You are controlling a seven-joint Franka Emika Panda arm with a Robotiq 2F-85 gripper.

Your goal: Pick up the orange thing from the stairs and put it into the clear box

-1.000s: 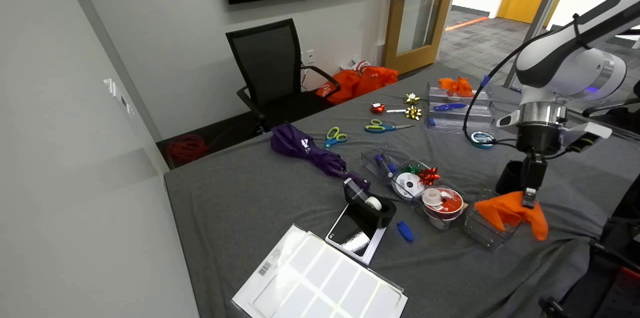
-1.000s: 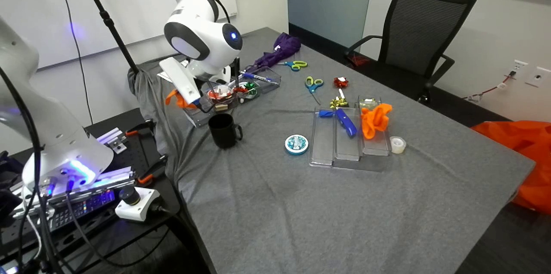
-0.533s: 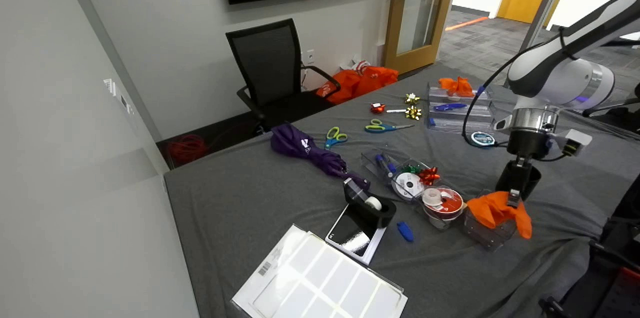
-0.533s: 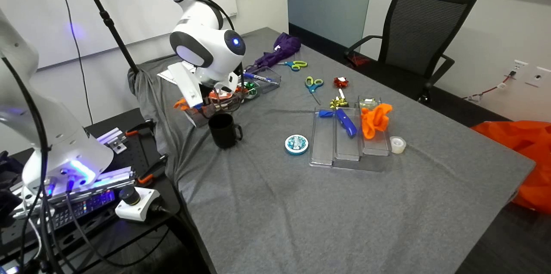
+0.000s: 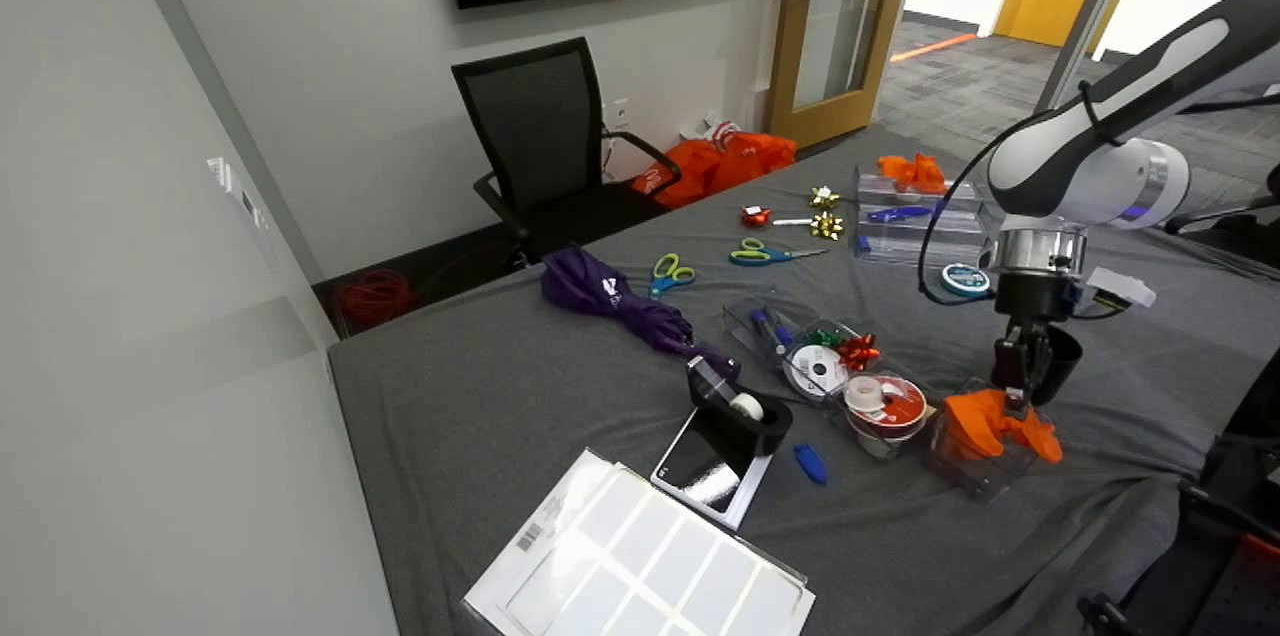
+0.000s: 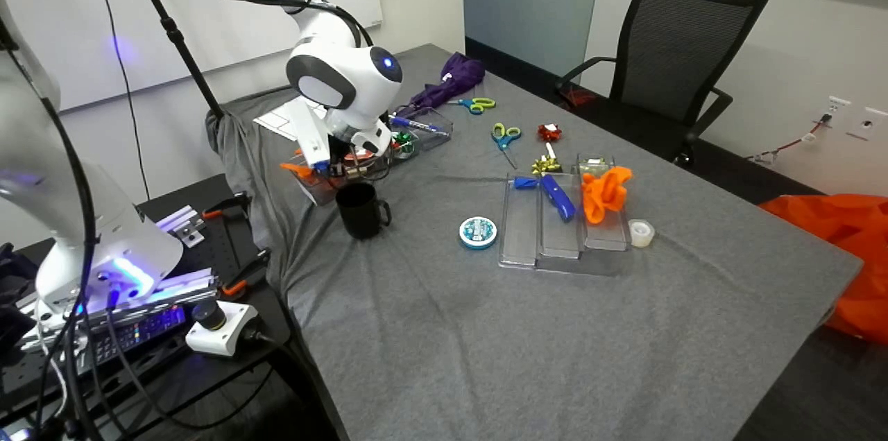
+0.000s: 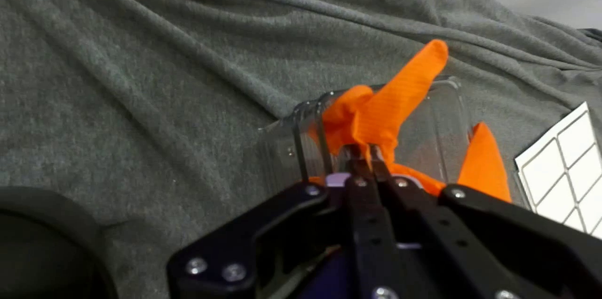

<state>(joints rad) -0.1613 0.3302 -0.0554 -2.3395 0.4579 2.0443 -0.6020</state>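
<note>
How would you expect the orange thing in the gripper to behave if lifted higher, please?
The orange thing is probably floppy, bunching where the gripper pinches it. It looks thin, so likely light. A loose end might snag the clear box, as one appears to reach past its rim.

The fingers [image 7: 359,173] have lowered the orange cloth [image 5: 980,426] partly into the clear box [image 5: 978,482]

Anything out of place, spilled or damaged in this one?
Nothing looks spilled or damaged. What stands out is the orange cloth: pinched in the gripper over the clear box, it isn't all inside, and one end pokes out past the edge. That may just mean the placement is unfinished.
</note>
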